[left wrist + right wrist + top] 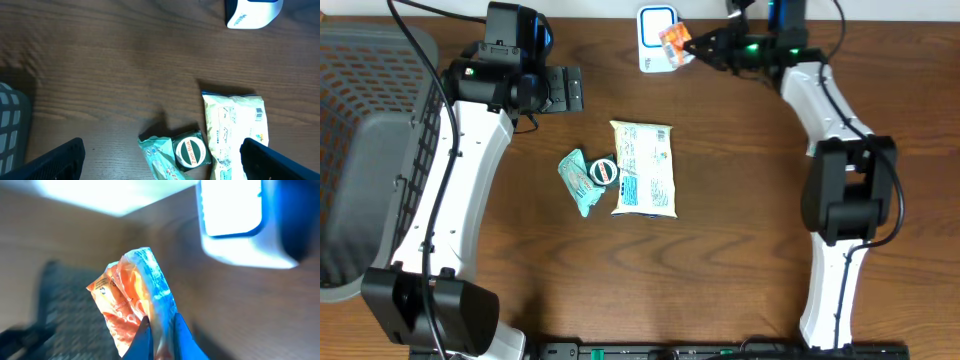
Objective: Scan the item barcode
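Note:
My right gripper [696,47] [161,330] is shut on a small orange packet [673,42] [132,297], held in the air at the back of the table beside the white and blue barcode scanner [656,38] [240,222]. The scanner's window glows blue-white in the right wrist view. My left gripper [570,88] [162,159] stands wide open and empty, hovering over the table above three loose items: a cream pouch [645,167] [235,127], a teal sachet [577,181] [160,157] and a small square green packet with a round white label [604,171] [190,151].
A dark mesh basket [370,130] [10,125] occupies the table's left side. The scanner [252,12] shows at the top right of the left wrist view. Bare wood lies between the loose items and the scanner.

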You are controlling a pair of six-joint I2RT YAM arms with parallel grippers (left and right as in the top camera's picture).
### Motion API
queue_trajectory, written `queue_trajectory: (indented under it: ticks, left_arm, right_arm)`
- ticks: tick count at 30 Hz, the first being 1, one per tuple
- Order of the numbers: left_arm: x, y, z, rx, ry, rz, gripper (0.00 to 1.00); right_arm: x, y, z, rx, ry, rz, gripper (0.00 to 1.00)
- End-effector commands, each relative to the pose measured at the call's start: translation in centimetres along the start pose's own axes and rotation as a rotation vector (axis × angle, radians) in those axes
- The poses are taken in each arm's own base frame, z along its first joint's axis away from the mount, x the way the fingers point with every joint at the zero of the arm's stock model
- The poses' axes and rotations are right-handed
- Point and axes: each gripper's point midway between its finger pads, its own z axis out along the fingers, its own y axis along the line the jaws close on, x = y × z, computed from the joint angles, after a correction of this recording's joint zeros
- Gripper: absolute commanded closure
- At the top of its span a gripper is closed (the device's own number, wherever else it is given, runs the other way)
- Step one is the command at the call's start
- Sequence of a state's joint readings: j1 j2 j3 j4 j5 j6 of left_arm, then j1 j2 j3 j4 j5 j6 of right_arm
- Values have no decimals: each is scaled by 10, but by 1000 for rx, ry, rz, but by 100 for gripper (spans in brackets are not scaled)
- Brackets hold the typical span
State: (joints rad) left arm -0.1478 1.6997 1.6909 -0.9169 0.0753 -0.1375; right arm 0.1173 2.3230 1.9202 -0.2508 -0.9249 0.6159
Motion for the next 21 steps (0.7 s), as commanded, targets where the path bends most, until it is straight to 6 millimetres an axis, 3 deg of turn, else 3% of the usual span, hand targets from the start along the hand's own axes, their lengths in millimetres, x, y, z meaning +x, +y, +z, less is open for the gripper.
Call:
queue_trajectory:
  ticks: [1,8,12,17,21]
  left_arm:
    - [-3,1,-5,-4,-14,-6,2]
    - [-3,1,-5,-4,-14,-6,2]
    - [-3,1,-5,-4,-14,-6,2]
    - [-3,1,-5,-4,-14,-6,2]
    - [-3,1,-5,-4,-14,-6,2]
  right_arm:
    - [-28,-18,9,284,-197,-126,99]
    - [-49,-22,18,660,-399,-419,99]
    - [-62,-5,15,845,-491,-649,99]
    - [-64,22,23,995,-492,-956,99]
    - [-64,25,31,1047,-449,-1114,99]
